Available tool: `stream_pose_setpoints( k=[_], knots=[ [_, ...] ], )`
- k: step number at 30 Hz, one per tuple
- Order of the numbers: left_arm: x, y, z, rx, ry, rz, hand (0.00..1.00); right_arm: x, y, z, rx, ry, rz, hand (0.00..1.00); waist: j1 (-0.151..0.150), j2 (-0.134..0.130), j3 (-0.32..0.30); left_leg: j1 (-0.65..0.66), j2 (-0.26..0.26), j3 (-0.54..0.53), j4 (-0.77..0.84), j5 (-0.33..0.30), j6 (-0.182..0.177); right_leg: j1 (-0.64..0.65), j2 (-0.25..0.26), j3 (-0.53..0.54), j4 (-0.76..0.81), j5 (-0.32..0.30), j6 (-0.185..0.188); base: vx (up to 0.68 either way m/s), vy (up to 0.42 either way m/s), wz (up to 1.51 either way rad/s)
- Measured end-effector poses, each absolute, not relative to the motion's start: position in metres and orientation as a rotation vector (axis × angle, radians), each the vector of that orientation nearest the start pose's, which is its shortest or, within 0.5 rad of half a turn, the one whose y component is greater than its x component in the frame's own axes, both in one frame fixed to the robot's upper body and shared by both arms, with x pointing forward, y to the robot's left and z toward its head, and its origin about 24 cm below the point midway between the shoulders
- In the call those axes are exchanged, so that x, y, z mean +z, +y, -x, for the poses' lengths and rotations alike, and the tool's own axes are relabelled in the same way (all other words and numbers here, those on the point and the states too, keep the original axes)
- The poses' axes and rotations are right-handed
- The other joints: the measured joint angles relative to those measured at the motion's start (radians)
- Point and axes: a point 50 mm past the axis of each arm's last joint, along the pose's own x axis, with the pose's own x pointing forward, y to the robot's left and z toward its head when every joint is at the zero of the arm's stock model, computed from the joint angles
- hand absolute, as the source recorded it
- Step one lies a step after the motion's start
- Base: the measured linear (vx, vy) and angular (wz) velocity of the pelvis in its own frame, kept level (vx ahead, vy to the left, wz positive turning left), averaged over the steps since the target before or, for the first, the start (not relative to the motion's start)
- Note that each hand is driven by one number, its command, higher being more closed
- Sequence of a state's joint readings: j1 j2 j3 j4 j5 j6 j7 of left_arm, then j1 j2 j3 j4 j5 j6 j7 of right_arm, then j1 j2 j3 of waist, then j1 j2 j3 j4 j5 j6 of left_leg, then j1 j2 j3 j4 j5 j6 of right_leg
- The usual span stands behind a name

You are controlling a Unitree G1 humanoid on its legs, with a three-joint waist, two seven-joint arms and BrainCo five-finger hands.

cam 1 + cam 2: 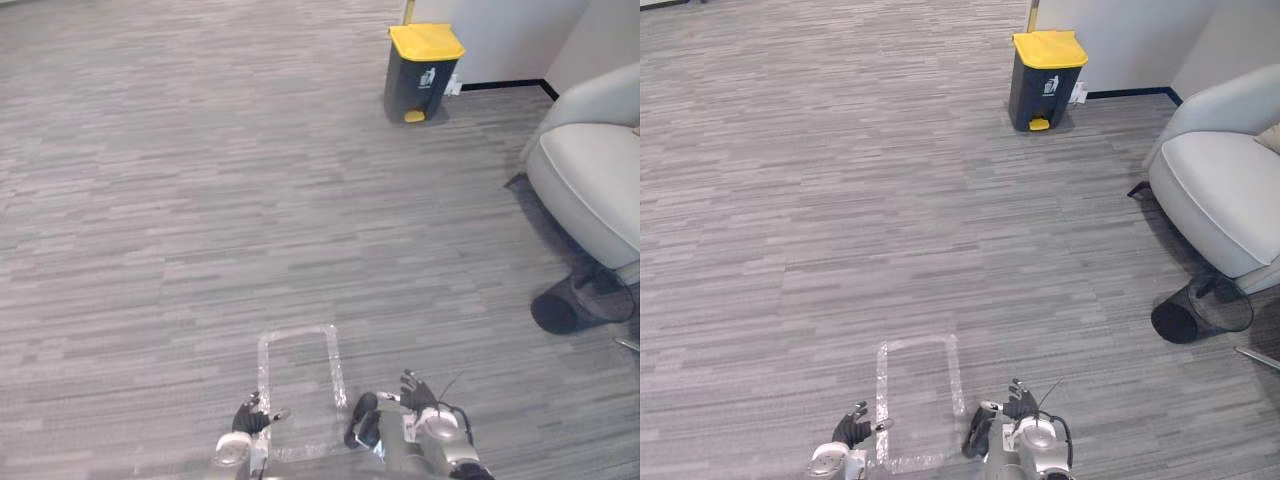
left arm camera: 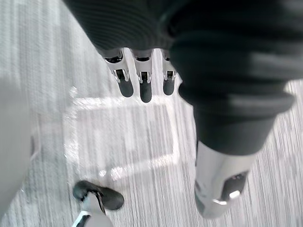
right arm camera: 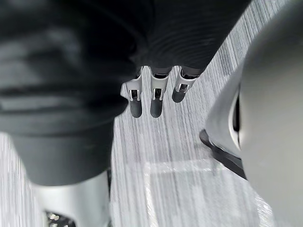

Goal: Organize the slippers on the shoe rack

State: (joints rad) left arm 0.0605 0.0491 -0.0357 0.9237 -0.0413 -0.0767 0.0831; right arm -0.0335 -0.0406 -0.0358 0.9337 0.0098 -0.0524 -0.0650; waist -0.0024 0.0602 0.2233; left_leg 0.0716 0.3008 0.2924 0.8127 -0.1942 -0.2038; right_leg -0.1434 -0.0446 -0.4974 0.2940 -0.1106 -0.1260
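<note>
No slipper and no shoe rack is in sight; grey carpet floor spreads before me. My left hand [image 1: 250, 418] hangs low at the bottom edge, fingers [image 2: 140, 80] straight and holding nothing. My right hand [image 1: 425, 410] hangs beside it, its fingers [image 3: 154, 97] also relaxed and empty. Between the two hands a rectangle of clear tape [image 1: 332, 365] is stuck to the floor.
A dark pedal bin with a yellow lid [image 1: 422, 72] stands by the far wall. A pale armchair [image 1: 590, 170] sits at the right, with a black mesh wastebasket [image 1: 1200, 310] standing upright in front of it. Open floor stretches to the left and ahead.
</note>
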Motion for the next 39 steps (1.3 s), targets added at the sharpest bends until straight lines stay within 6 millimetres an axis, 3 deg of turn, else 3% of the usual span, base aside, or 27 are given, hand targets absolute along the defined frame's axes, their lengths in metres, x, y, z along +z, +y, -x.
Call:
stream_pose_setpoints(
  k=[1, 2, 3, 5, 6, 8, 9, 10, 12, 15, 18, 20, 22, 23, 25, 27, 28, 30, 31, 34, 35, 37, 39],
  knots=[
    [-0.144, 0.17, -0.135, 0.108, 0.9, -0.053, 0.0, -0.135, -0.172, -0.163, -0.117, 0.861, 0.043, 0.0, 0.003, -0.002, 0.0, -0.042, 0.006, 0.008, 0.088, -0.065, 0.008, 0.053, 0.029, 0.054, -0.046, -0.003, -0.005, 0.32, 0.063, -1.01],
    [-0.143, 0.172, -0.136, 0.113, 0.897, -0.056, 0.0, -0.137, -0.173, -0.16, -0.127, 0.869, 0.047, 0.0, 0.003, -0.009, 0.003, -0.075, -0.009, 0.023, 0.08, -0.114, 0.038, 0.095, 0.037, 0.101, -0.076, 0.003, 0.004, 0.3, 0.087, -1.09],
    [-0.143, 0.173, -0.137, 0.114, 0.894, -0.057, 0.0, -0.137, -0.173, -0.16, -0.129, 0.871, 0.048, 0.0, 0.003, -0.012, 0.005, -0.084, -0.018, 0.027, 0.062, -0.126, 0.048, 0.107, 0.037, 0.124, -0.083, 0.005, 0.007, 0.25, 0.143, -1.28],
    [-0.143, 0.178, -0.134, 0.13, 0.892, -0.06, 0.0, -0.139, -0.172, -0.159, -0.124, 0.885, 0.05, 0.0, 0.016, -0.022, 0.003, -0.145, -0.078, -0.027, -0.137, -0.169, 0.093, 0.133, 0.041, 0.274, -0.106, 0.012, 0.03, 0.21, 0.235, -1.59],
    [-0.143, 0.178, -0.133, 0.133, 0.892, -0.059, 0.0, -0.139, -0.172, -0.159, -0.124, 0.888, 0.051, 0.0, 0.021, -0.025, 0.005, -0.153, -0.092, -0.057, -0.178, -0.168, 0.094, 0.135, 0.04, 0.3, -0.107, 0.011, 0.034, 0.19, 0.328, -1.86],
    [-0.145, 0.181, -0.124, 0.178, 0.906, -0.022, 0.0, -0.14, -0.174, -0.155, -0.118, 0.894, 0.073, 0.0, 0.03, -0.003, 0.001, -0.165, -0.162, -0.319, -0.421, -0.131, 0.084, 0.131, 0.05, 0.454, -0.097, -0.009, 0.083, 0.14, 0.348, -1.98],
    [-0.145, 0.179, -0.125, 0.179, 0.904, -0.01, 0.0, -0.14, -0.175, -0.154, -0.117, 0.896, 0.078, 0.0, 0.034, 0.003, 0.0, -0.158, -0.164, -0.331, -0.427, -0.099, 0.056, 0.13, 0.057, 0.471, -0.093, -0.012, 0.094, 0.13, 0.335, -1.95],
    [-0.146, 0.177, -0.122, 0.185, 0.916, 0.005, 0.0, -0.139, -0.178, -0.156, -0.103, 0.892, 0.104, 0.0, 0.044, 0.026, -0.015, -0.125, -0.195, -0.341, -0.439, -0.062, 0.088, 0.137, 0.05, 0.506, -0.087, -0.003, 0.118, 0.17, 0.346, -1.53],
    [-0.145, 0.181, -0.123, 0.187, 0.913, -0.006, 0.0, -0.141, -0.172, -0.153, -0.078, 0.897, 0.106, 0.0, 0.037, -0.018, -0.023, -0.096, -0.224, -0.292, -0.44, -0.086, 0.116, 0.148, 0.01, 0.511, -0.104, 0.027, 0.171, 0.22, 0.352, -1.18],
    [-0.146, 0.187, -0.12, 0.201, 0.924, -0.013, 0.0, -0.145, -0.169, -0.142, -0.081, 0.927, 0.091, 0.0, 0.038, -0.049, -0.044, -0.065, -0.245, -0.24, -0.446, -0.084, 0.135, 0.147, -0.009, 0.534, -0.136, 0.038, 0.184, 0.19, 0.205, -0.53],
    [-0.147, 0.186, -0.12, 0.196, 0.935, -0.01, 0.0, -0.145, -0.169, -0.142, -0.082, 0.929, 0.09, 0.0, 0.036, -0.056, -0.049, -0.013, -0.261, -0.183, -0.478, -0.084, 0.136, 0.139, -0.023, 0.572, -0.119, 0.041, 0.191, 0.2, 0.146, -0.67],
    [-0.148, 0.183, -0.119, 0.192, 0.939, -0.005, 0.0, -0.145, -0.169, -0.143, -0.08, 0.926, 0.092, 0.0, 0.037, -0.051, -0.05, 0.015, -0.258, -0.14, -0.501, -0.084, 0.136, 0.114, -0.026, 0.551, -0.085, 0.041, 0.191, 0.16, 0.089, -1.02],
    [-0.149, 0.181, -0.118, 0.179, 0.948, -0.007, 0.0, -0.143, -0.168, -0.15, -0.069, 0.911, 0.094, 0.0, 0.034, -0.043, -0.049, 0.062, -0.265, -0.03, -0.541, -0.079, 0.144, 0.042, -0.085, 0.266, 0.05, 0.012, 0.142, 0.09, 0.043, -1.15],
    [-0.149, 0.18, -0.118, 0.176, 0.949, -0.009, 0.0, -0.143, -0.168, -0.15, -0.069, 0.911, 0.094, 0.0, 0.033, -0.044, -0.05, 0.068, -0.269, -0.021, -0.544, -0.079, 0.144, 0.035, -0.097, 0.214, 0.066, 0.006, 0.13, 0.04, 0.026, -0.71],
    [-0.15, 0.179, -0.117, 0.175, 0.959, -0.005, 0.0, -0.144, -0.17, -0.148, -0.069, 0.919, 0.098, 0.0, 0.029, -0.045, -0.051, 0.104, -0.295, 0.006, -0.565, -0.071, 0.157, 0.033, -0.157, -0.017, 0.123, -0.025, 0.081, 0.08, 0.022, -0.93],
    [-0.151, 0.177, -0.116, 0.17, 0.963, -0.002, 0.0, -0.143, -0.173, -0.149, -0.072, 0.917, 0.101, 0.0, 0.03, -0.038, -0.055, 0.126, -0.296, 0.016, -0.588, -0.071, 0.157, 0.036, -0.169, -0.085, 0.142, -0.047, 0.071, 0.09, 0.002, -0.62],
    [-0.151, 0.179, -0.116, 0.157, 0.962, -0.016, 0.0, -0.143, -0.172, -0.148, -0.064, 0.919, 0.11, 0.0, 0.029, -0.048, -0.054, 0.145, -0.302, 0.036, -0.605, -0.077, 0.167, 0.033, -0.182, -0.141, 0.162, -0.069, 0.059, 0.11, -0.01, -0.39],
    [-0.151, 0.178, -0.117, 0.151, 0.962, -0.014, 0.0, -0.144, -0.175, -0.146, -0.063, 0.928, 0.122, 0.0, 0.032, -0.048, -0.055, 0.147, -0.3, 0.054, -0.606, -0.077, 0.167, 0.033, -0.159, -0.139, 0.129, -0.07, 0.053, 0.1, -0.031, -0.4],
    [-0.15, 0.177, -0.118, 0.145, 0.957, -0.013, 0.0, -0.145, -0.177, -0.146, -0.064, 0.935, 0.127, 0.0, 0.037, -0.042, -0.055, 0.12, -0.281, 0.06, -0.565, -0.077, 0.167, 0.035, -0.122, -0.111, 0.076, -0.059, 0.059, 0.01, -0.084, -0.46],
    [-0.148, 0.176, -0.122, 0.13, 0.937, -0.004, 0.0, -0.146, -0.181, -0.144, -0.07, 0.947, 0.137, 0.0, 0.053, -0.029, -0.054, 0.003, -0.217, 0.079, -0.326, -0.076, 0.166, 0.05, -0.054, -0.047, -0.048, -0.015, 0.047, -0.01, -0.07, -0.61],
    [-0.147, 0.175, -0.123, 0.128, 0.928, 0.0, 0.0, -0.145, -0.185, -0.144, -0.076, 0.946, 0.147, 0.0, 0.059, -0.011, -0.042, -0.054, -0.187, 0.055, -0.195, -0.093, 0.16, 0.074, -0.026, -0.004, -0.091, 0.006, 0.037, 0.02, -0.017, -0.83],
    [-0.148, 0.17, -0.123, 0.125, 0.927, 0.015, 0.0, -0.146, -0.193, -0.141, -0.1, 0.959, 0.16, 0.0, 0.063, 0.011, -0.031, -0.081, -0.196, -0.061, -0.185, -0.139, 0.145, 0.093, 0.004, 0.081, -0.11, 0.011, 0.046, 0.03, 0.027, -1.31],
    [-0.148, 0.17, -0.122, 0.127, 0.934, 0.017, 0.0, -0.148, -0.198, -0.136, -0.123, 0.974, 0.159, 0.0, 0.061, 0.012, -0.032, -0.093, -0.21, -0.164, -0.24, -0.148, 0.138, 0.11, 0.016, 0.135, -0.128, 0.019, 0.059, 0.02, 0.034, -1.1]
  ],
)
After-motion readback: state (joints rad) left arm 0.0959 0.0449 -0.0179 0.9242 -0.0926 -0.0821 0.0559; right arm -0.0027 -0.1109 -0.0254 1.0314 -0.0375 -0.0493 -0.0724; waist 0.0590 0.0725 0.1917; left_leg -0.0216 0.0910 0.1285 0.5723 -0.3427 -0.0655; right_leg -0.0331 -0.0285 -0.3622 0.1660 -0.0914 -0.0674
